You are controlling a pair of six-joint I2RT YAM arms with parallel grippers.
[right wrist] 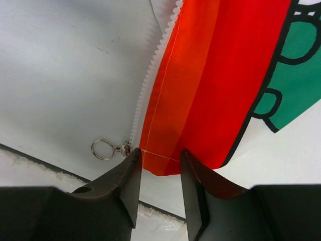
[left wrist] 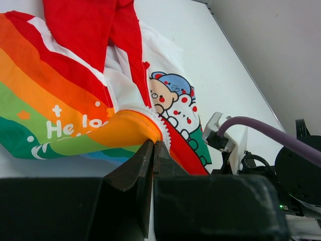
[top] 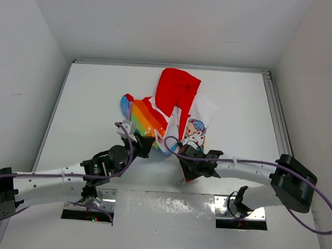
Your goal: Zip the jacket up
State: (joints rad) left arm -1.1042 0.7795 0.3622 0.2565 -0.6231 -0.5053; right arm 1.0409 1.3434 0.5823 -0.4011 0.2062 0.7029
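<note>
The small soft fabric jacket [top: 167,118] has a red hood [top: 176,91], rainbow stripes [top: 146,120] of red, orange, yellow, green and blue with white lettering, and a white front printed with a blue-capped cartoon bear [top: 195,132].

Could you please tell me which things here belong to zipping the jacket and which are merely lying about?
For the job: jacket, zipper pull, zipper teeth, left gripper (jaws shut on the jacket's edge), right gripper (jaws open astride the hem).
Merely there: table, purple cable.
</note>
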